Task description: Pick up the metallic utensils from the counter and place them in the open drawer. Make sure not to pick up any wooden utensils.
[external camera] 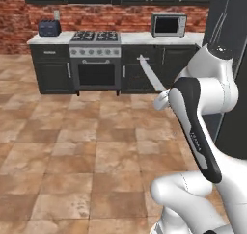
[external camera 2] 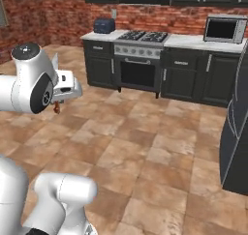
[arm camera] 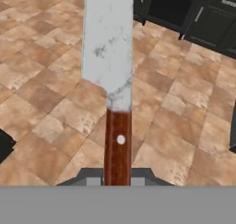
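The pincer [arm camera: 117, 181] is clenched on the knife [arm camera: 110, 57], gripping its reddish-brown handle [arm camera: 118, 144] at the 6 o'clock edge of the hand view, with the silver-grey blade running up toward 12 o'clock. In the left base view the knife [external camera: 150, 74] juts from the arm toward 11 o'clock, carried in the air above the tiled floor [external camera: 72, 146], in front of the cabinet right of the stove [external camera: 95, 59].

One knife [arm camera: 110, 57], one stove [external camera: 95, 59], one microwave [external camera: 168, 24], one toaster [external camera: 49, 28].
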